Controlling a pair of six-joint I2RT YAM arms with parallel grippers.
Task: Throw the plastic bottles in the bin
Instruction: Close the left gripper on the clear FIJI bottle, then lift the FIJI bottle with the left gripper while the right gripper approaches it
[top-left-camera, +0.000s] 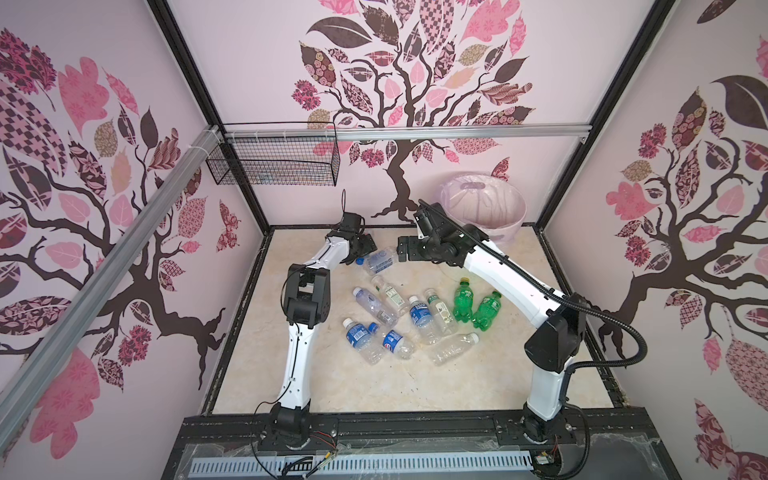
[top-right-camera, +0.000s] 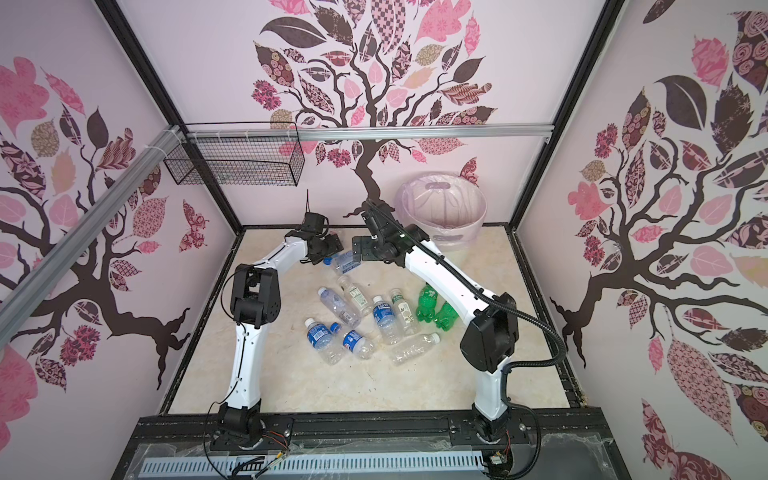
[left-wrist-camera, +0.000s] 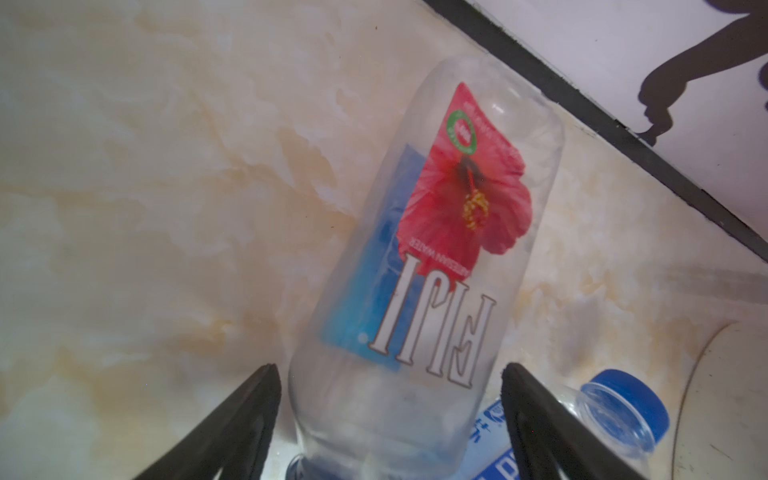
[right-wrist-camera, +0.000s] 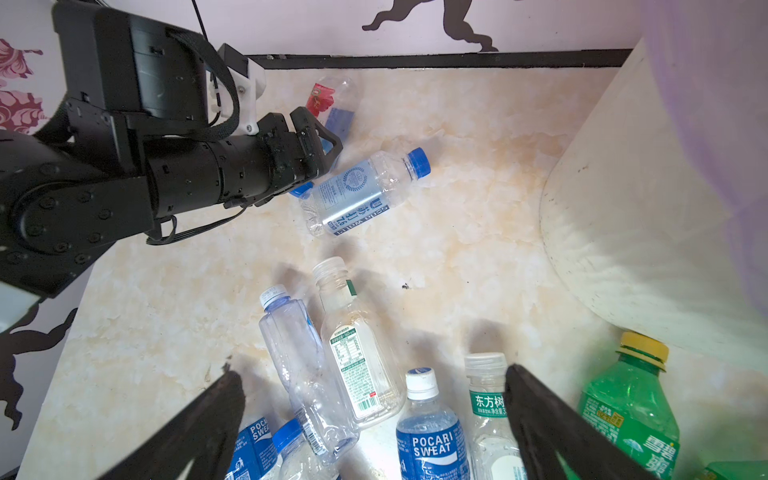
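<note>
left gripper (left-wrist-camera: 389, 368) astride back-edge Fiji bottle (left-wrist-camera: 436, 232), grip unclear | right gripper (right-wrist-camera: 372, 371) wide, empty

Fiji bottle (left-wrist-camera: 436, 249): neck end cut off at edge. Bin (right-wrist-camera: 623, 208), green bottle (right-wrist-camera: 627, 415): cropped in right wrist view.

In a top view, the left end effector (top-right-camera: 330, 245) and right end effector (top-right-camera: 358, 249) sit close together by a clear blue-capped bottle (top-right-camera: 344, 262) lying toward the back of the marble bench (top-right-camera: 291, 374), the bag-lined bin (top-right-camera: 457, 240) stands in the back right corner, and the other plastic bottles (top-right-camera: 365, 324) lie scattered mid-bench, with two green bottles (top-right-camera: 428, 305) on the right.
</note>
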